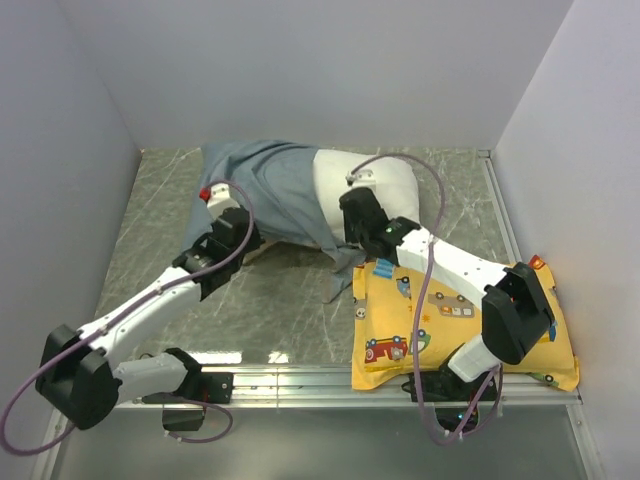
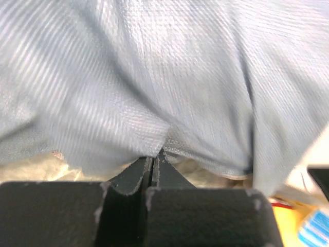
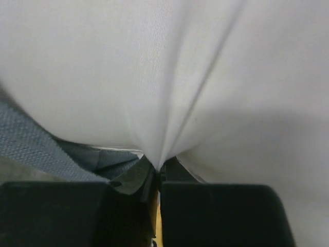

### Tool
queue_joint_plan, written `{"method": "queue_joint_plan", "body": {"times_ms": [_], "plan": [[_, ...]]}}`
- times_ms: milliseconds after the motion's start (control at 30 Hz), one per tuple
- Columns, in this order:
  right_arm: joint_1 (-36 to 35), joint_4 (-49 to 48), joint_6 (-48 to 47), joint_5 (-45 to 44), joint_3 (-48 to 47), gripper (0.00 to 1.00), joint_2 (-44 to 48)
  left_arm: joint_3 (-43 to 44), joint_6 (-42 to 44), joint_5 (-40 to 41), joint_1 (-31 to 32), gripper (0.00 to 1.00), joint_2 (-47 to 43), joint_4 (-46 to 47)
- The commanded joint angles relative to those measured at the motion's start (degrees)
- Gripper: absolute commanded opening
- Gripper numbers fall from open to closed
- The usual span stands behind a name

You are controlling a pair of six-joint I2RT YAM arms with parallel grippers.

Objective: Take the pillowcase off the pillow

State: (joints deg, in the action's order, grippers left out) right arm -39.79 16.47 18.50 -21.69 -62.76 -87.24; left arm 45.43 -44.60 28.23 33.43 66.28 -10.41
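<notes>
Near right, a yellow pillow point(image 1: 400, 320) lies on the desk point(image 1: 280, 300). Further back, the left gripper point(image 2: 153, 160) is clamped tight on the pillowcase point(image 2: 180, 77). The right gripper point(image 3: 157, 167) pinches the pillow point(image 3: 154, 67), whose white right end pokes out of the pillowcase, far middle.

hidden: pillow point(image 1: 385, 190) left part, inside pillowcase point(image 1: 265, 195) | blurred: pillowcase weave, left wrist view | cut off: pillow overruns right wrist view | covered: yellow pillow point(image 1: 395, 335) beside pillow, partly under right arm point(image 1: 455, 265)
</notes>
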Motion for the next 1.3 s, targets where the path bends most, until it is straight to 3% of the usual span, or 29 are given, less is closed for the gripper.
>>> {"method": "queue_joint_plan", "body": {"times_ms": [0, 200, 400, 533, 567, 733, 800, 833, 1000, 1067, 1267], "plan": [[0.9, 2.6, -2.5, -8.7, -10.4, 0.0, 2.1, 11.0, 6.7, 4.1, -0.2, 0.0, -6.2, -3.0], [3.5, 14.6, -5.9, -10.7, -35.8, 0.0, 1.5, 30.9, 13.5, 3.5, -0.2, 0.01, -6.2, -11.6], [11.5, 25.2, -5.9, -3.9, -54.7, 0.0, -11.0, 49.0, 16.2, 5.0, -0.8, 0.01, 2.5, -17.9], [15.7, 23.8, -4.0, 3.6, -51.9, 0.0, -20.6, 52.0, 14.0, -6.2, -9.1, 0.0, 10.0, -19.2], [16.3, 20.9, -3.7, 6.1, -50.0, 0.0, -21.7, 49.5, 12.4, -11.4, -11.0, 0.0, 12.0, -18.4], [20.3, 16.0, -0.8, 9.5, -43.8, 0.0, -30.0, 41.5, 8.1, -20.6, -23.5, 0.0, 18.5, -13.4], [21.0, 15.4, -0.5, 10.7, -42.7, 0.0, -31.0, 38.8, 7.2, -26.4, -25.8, 0.0, 20.6, -10.2], [21.0, 13.9, -0.6, 10.9, -42.1, 0.0, -30.6, 37.8, 7.5, -27.5, -26.2, 0.04, 20.4, -8.2], [21.0, 11.1, -0.6, 11.0, -41.4, 0.04, -29.2, 35.4, 8.8, -29.6, -24.7, 0.7, 16.7, -1.7], [20.9, 11.7, -0.7, 11.0, -43.2, 0.04, -29.3, 37.3, 10.6, -28.4, -23.2, 0.78, 15.2, -3.4], [21.0, 12.0, -1.2, 10.7, -44.7, 0.05, -28.8, 35.5, 12.6, -12.1, -15.5, 0.82, 9.3, -11.5]]}}
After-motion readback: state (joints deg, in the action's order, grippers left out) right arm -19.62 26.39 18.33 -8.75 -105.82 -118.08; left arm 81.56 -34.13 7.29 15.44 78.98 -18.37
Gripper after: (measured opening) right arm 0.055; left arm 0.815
